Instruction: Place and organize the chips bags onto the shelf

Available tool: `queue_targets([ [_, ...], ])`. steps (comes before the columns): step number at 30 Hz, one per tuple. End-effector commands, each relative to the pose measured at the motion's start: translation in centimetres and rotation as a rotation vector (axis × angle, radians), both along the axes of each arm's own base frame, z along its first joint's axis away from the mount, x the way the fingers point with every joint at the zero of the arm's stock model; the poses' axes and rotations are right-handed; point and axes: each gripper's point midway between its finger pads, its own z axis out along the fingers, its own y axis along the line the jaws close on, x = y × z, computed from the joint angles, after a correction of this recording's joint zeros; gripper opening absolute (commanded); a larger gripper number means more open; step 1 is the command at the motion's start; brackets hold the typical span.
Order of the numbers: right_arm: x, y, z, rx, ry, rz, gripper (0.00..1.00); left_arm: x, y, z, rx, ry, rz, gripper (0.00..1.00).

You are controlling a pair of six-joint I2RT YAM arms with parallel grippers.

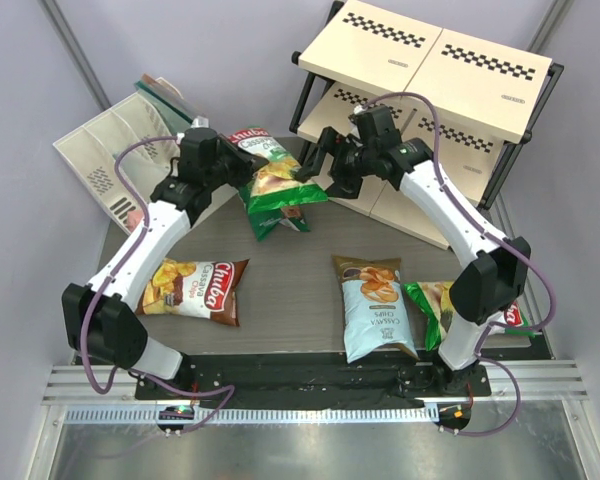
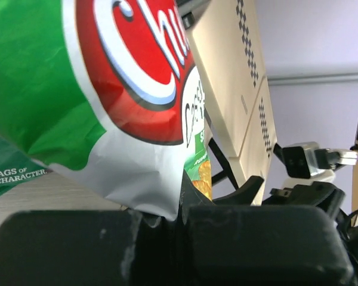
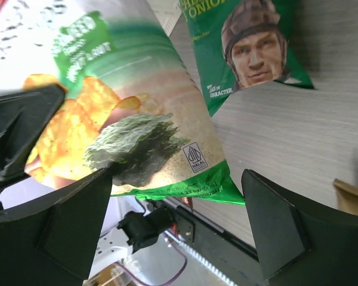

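Observation:
My left gripper (image 1: 238, 165) is shut on the white corner of a green-and-white chips bag (image 1: 268, 165) and holds it above the table; the left wrist view shows the jaws (image 2: 173, 217) pinching that bag (image 2: 107, 77). My right gripper (image 1: 315, 165) is open, with its fingers on either side of the bag's lower green edge (image 3: 167, 187) and not touching it. A darker green bag showing a man's face (image 3: 250, 42) lies on the table below (image 1: 280, 215). The shelf (image 1: 430, 60) stands at the back right. A brown bag (image 1: 195, 290), a light blue bag (image 1: 375, 305) and another green bag (image 1: 435, 305) lie near the front.
A white slotted organizer (image 1: 115, 160) leans at the back left. The shelf's cream boards (image 2: 227, 77) are close behind the held bag. The right arm's base partly covers the front-right green bag. A black rail (image 1: 310, 385) runs along the near table edge.

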Motion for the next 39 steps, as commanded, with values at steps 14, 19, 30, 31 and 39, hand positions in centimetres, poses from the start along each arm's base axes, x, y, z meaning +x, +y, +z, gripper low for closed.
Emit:
queue_targets([
  [14, -0.9, 1.9, 6.3, 0.214, 0.068, 0.016, 0.96, 2.5, 4.6, 7.6, 0.018, -0.208, 0.300, 0.00],
  [19, -1.5, 1.4, 5.8, 0.208, 0.081, 0.004, 0.98, 2.7, 5.1, 7.9, 0.012, -0.211, 0.335, 0.00],
  [30, -0.4, 2.8, 7.1, 0.400, 0.011, -0.097, 1.00, 1.7, 3.4, 7.7, -0.069, -0.219, 0.316, 0.00],
  [31, -0.1, 2.9, 7.6, 0.412, -0.011, -0.105, 1.00, 1.6, 3.2, 7.3, -0.084, -0.208, 0.312, 0.00],
  [39, 0.9, 3.9, 7.9, 0.455, -0.037, -0.129, 1.00, 0.3, 1.3, 7.2, -0.137, -0.192, 0.257, 0.00],
])
